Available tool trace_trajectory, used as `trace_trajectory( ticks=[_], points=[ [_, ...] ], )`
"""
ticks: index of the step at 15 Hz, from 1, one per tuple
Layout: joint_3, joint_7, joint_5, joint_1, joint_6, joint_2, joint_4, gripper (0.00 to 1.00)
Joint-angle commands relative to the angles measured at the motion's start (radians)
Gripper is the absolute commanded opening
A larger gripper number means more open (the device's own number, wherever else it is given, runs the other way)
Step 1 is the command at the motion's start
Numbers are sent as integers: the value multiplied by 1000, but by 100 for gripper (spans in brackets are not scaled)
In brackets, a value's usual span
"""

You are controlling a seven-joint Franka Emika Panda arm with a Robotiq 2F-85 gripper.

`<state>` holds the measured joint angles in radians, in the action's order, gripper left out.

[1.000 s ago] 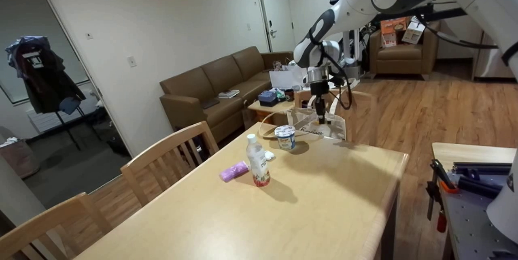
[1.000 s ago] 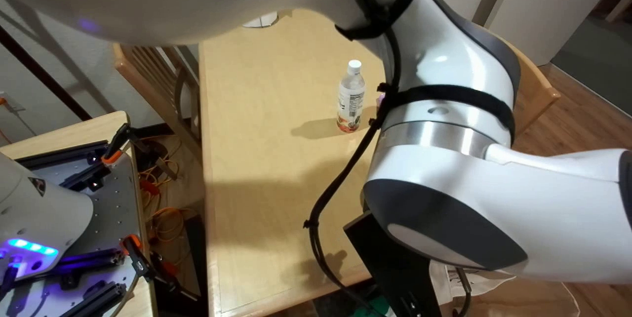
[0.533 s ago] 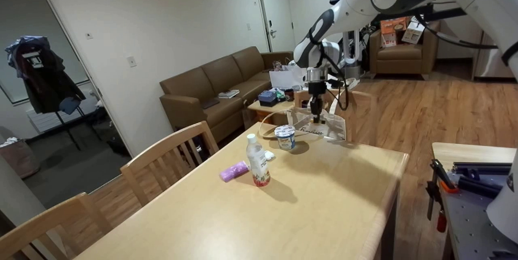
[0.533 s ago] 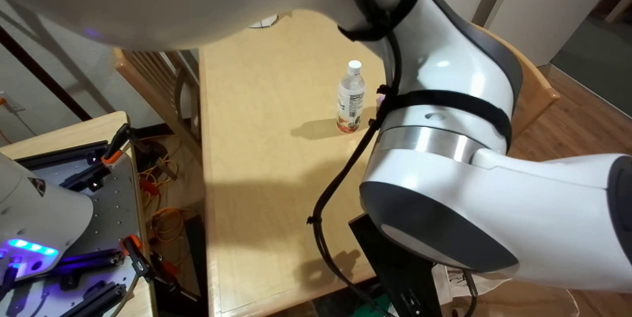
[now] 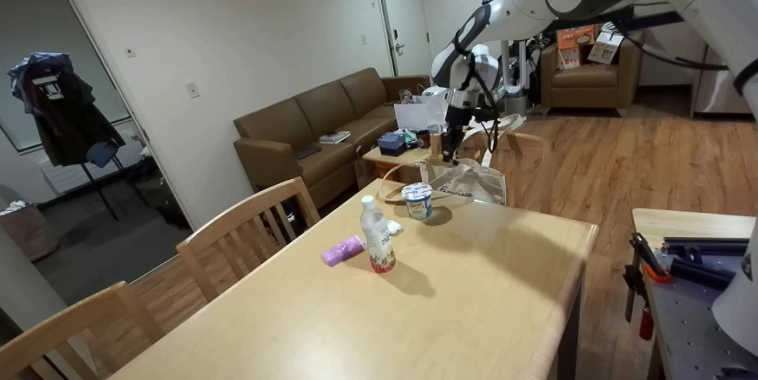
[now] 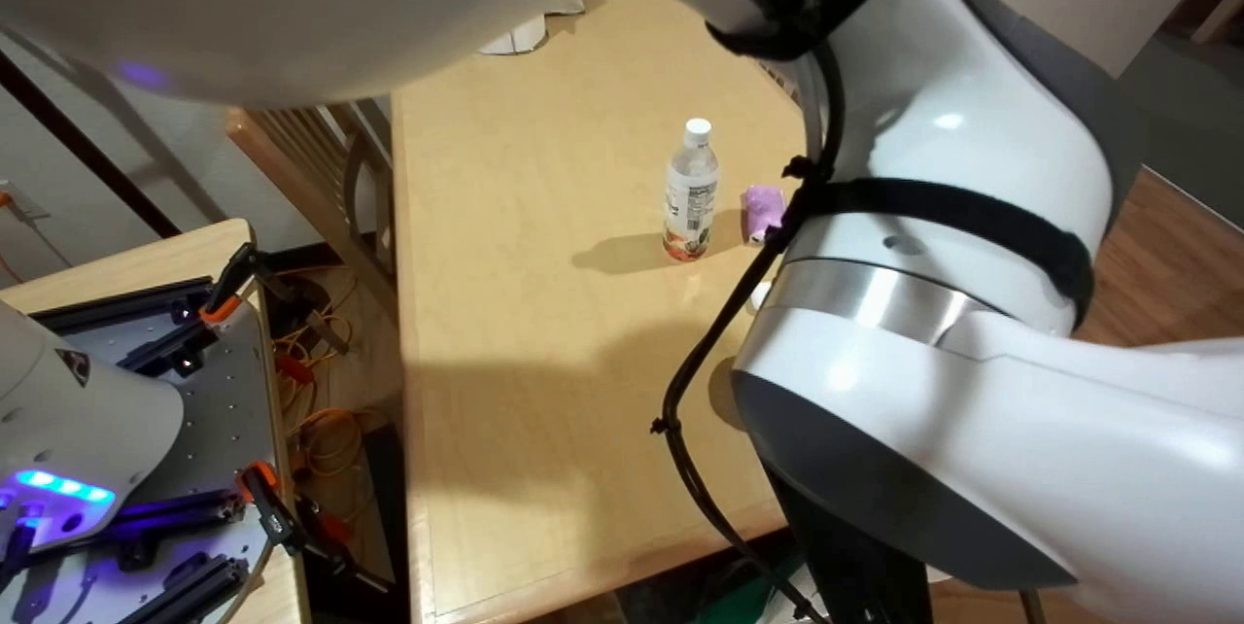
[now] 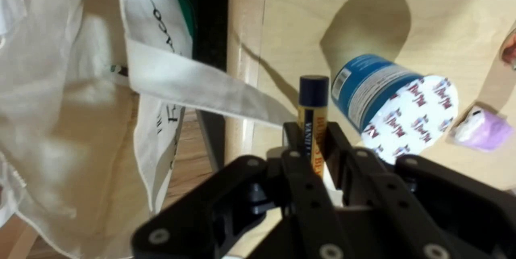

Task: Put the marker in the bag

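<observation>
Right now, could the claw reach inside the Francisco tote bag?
Probably yes: in the wrist view the tote bag gapes open beside the claw, though a strap stretching toward the gripped Burt's Bees lip balm might snag.

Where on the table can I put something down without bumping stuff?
Between the bottle and the edge of the table facing the robot's base, it's bare in both exterior views. It's crowded around the bottle, purple roll and blue tub, and near the bag, where the gripper holds a dark-capped tube.
</observation>
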<state>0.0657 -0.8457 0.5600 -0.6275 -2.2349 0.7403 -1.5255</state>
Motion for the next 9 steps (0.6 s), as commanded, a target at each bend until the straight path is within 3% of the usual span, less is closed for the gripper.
trace_trajectory(
  ticks=[1,4,5,6,7,8,9],
  points=[
    [-9,134,15,-5,-106,65,94,5],
    [9,310,-31,23,-214,133,175,5],
    [10,367,-55,28,-218,156,204,5],
    [-9,391,-87,19,-147,173,235,5],
    [-53,364,-97,-6,-66,182,256,5],
    [-12,326,-60,17,-153,135,174,18],
    [-26,333,-66,15,-117,152,196,18]
  ],
)
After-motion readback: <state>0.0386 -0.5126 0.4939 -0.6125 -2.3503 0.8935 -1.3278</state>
